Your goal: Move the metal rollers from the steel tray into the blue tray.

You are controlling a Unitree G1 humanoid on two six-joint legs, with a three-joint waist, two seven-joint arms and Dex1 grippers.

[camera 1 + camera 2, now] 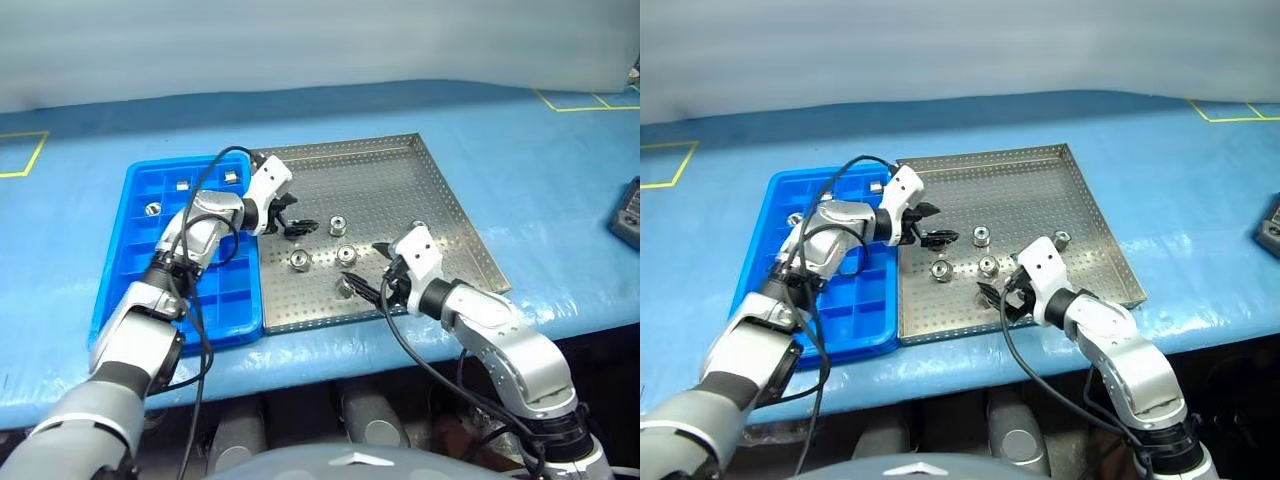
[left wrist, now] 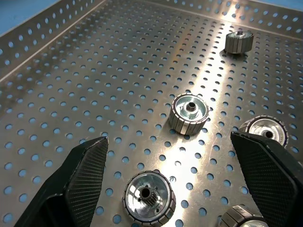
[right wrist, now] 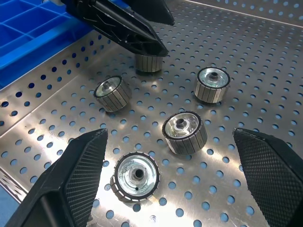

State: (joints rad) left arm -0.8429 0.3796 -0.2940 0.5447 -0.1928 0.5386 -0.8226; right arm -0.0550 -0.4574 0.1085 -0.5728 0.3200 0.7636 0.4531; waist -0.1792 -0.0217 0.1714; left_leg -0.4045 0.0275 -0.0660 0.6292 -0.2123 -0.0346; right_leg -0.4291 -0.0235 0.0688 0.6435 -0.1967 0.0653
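The steel tray [image 1: 440,190] lies in the middle of the blue table, with the blue tray [image 1: 225,300] touching its left side. Several metal rollers stand on the perforated floor. Three more rollers [image 1: 182,184] sit in far compartments of the blue tray. My left gripper [image 1: 297,217] hangs open over the steel tray's left part, just above a roller [image 2: 189,112]. My right gripper [image 1: 372,268] is open low over the tray's near edge, with a roller [image 3: 183,132] ahead between its fingers [image 3: 80,179].
A dark device [image 1: 628,212] lies at the table's right edge. Yellow tape lines [image 1: 25,160] mark the far corners of the blue cover. The table's front edge runs just below both trays.
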